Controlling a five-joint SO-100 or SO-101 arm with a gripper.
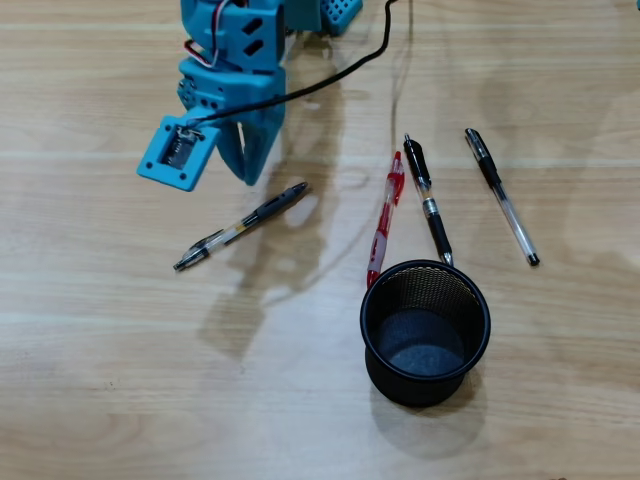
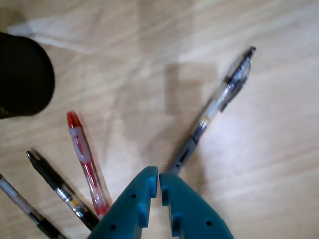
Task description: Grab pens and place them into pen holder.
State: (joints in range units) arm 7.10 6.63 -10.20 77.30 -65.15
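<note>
My blue gripper point(image 1: 250, 175) hangs above the table with its tips pressed together and nothing between them point(image 2: 159, 175). Just past the tips lies a clear pen with black grip point(image 1: 242, 226) point(image 2: 214, 104), slanted, its near end partly hidden behind the fingers in the wrist view. A red and clear pen point(image 1: 383, 217) point(image 2: 85, 160) and a black pen point(image 1: 427, 198) point(image 2: 57, 188) lie side by side, their lower ends next to the pen holder point(image 1: 426, 331), a black mesh cup standing upright and empty. Another clear pen point(image 1: 501, 195) point(image 2: 22, 206) lies further right in the overhead view. The holder's dark side point(image 2: 22, 74) shows at the wrist view's left edge.
The table is pale wood point(image 1: 120, 380). A black cable point(image 1: 340, 75) runs from the arm across the top of the overhead view. The arm's blue body point(image 1: 235, 60) fills the upper left there.
</note>
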